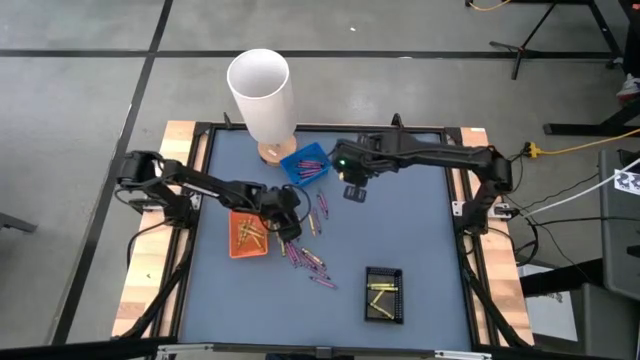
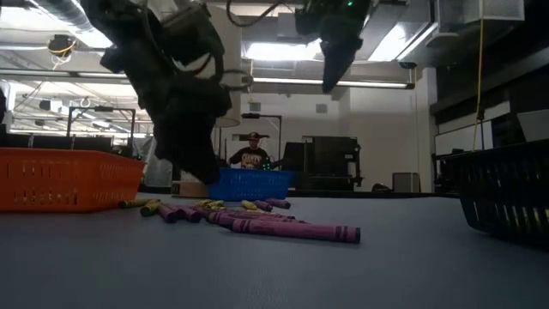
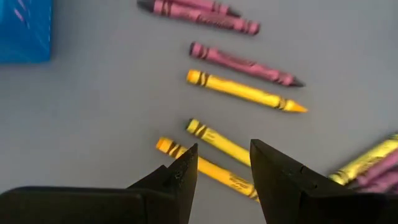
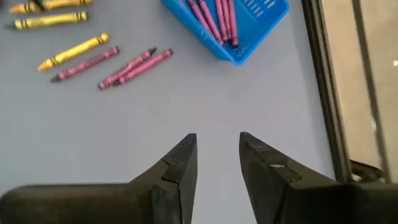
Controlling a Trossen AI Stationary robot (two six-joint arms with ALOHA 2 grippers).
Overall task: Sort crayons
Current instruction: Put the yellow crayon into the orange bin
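Grey-blue matting covers the table (image 1: 420,240), framed by black rails and pale wood. Loose crayons (image 1: 305,255) lie scattered mid-table between an orange tray (image 1: 247,235), a blue tray (image 1: 305,166) and a black tray (image 1: 384,294); some sit inside each. The left gripper (image 3: 222,163) hovers low over yellow crayons, jaws parted and empty. The right gripper (image 4: 217,152) hangs near the blue tray, also parted, empty. A white cylinder (image 1: 262,95) stands at the back edge. Beyond, a person (image 2: 251,153) sits in a lit workshop.

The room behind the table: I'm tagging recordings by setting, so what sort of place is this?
Probably a robotics lab or workshop. The low view shows an open ceiling with strip lights and dark equipment cabinets behind the table. The high view shows a bare concrete floor with a yellow cable trailing across it.
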